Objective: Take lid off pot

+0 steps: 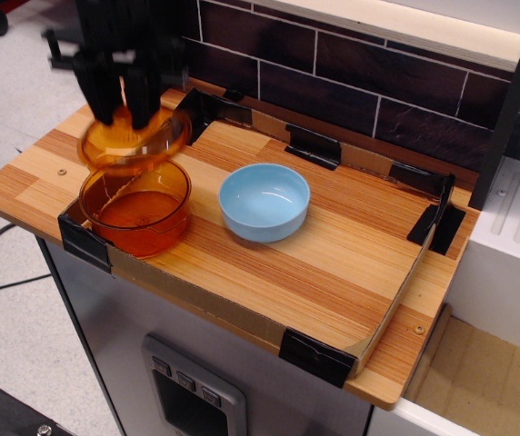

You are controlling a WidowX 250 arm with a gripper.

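Note:
The translucent orange pot (137, 211) stands open at the front left corner of the wooden board. The orange domed lid (135, 143) hangs in the air just above the pot, blurred by motion. My black gripper (120, 113) is shut on the lid's knob, which is hidden between the fingers. The lid is clear of the pot's rim and sits roughly straight above it.
A light blue bowl (265, 201) stands right of the pot, near the middle of the board (333, 263). Black corner brackets (313, 145) and cardboard strips edge the board. A dark brick wall (351, 82) runs behind. A white unit (505, 245) stands to the right.

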